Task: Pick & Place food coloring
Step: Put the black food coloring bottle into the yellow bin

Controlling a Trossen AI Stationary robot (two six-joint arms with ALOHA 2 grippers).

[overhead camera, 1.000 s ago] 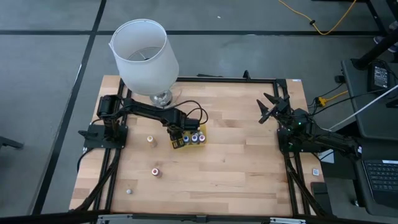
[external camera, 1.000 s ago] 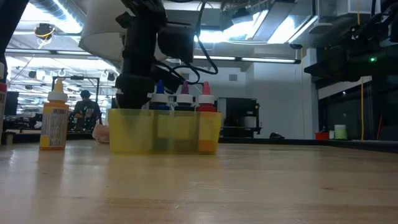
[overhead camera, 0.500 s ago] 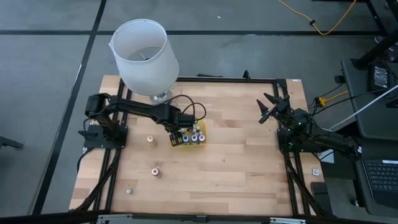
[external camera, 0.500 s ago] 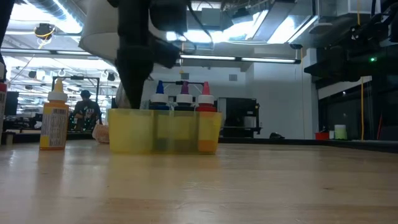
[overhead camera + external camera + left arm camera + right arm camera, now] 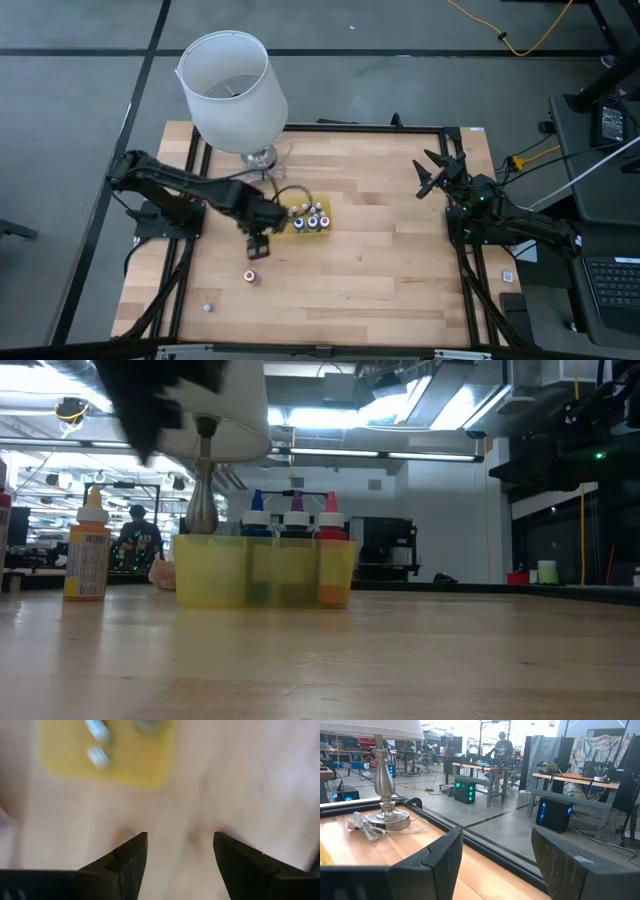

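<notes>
Several food coloring bottles [image 5: 312,220] stand upright in the yellow tray [image 5: 327,210] at the table's middle; the low view shows blue, purple and red caps [image 5: 296,510] above the tray wall [image 5: 265,570]. One red-topped bottle [image 5: 250,277] lies loose on the table, and a tiny one [image 5: 207,308] sits near the front left. My left gripper [image 5: 257,248] hangs open above bare wood, pointing down, just left and near of the tray, with nothing between its fingers [image 5: 131,860]. My right gripper [image 5: 435,172] waits open at the far right.
A big white lamp [image 5: 232,90] stands at the far left, its metal foot [image 5: 258,157] and cord on the table. In the low view an orange-yellow bottle [image 5: 87,555] stands left of the tray. The table's near and right parts are bare wood.
My left gripper has risen out of the tray's left end and swung toward the table's near left, ending above bare wood. The bottles in the tray have stayed upright where they were. My right arm has kept still.
</notes>
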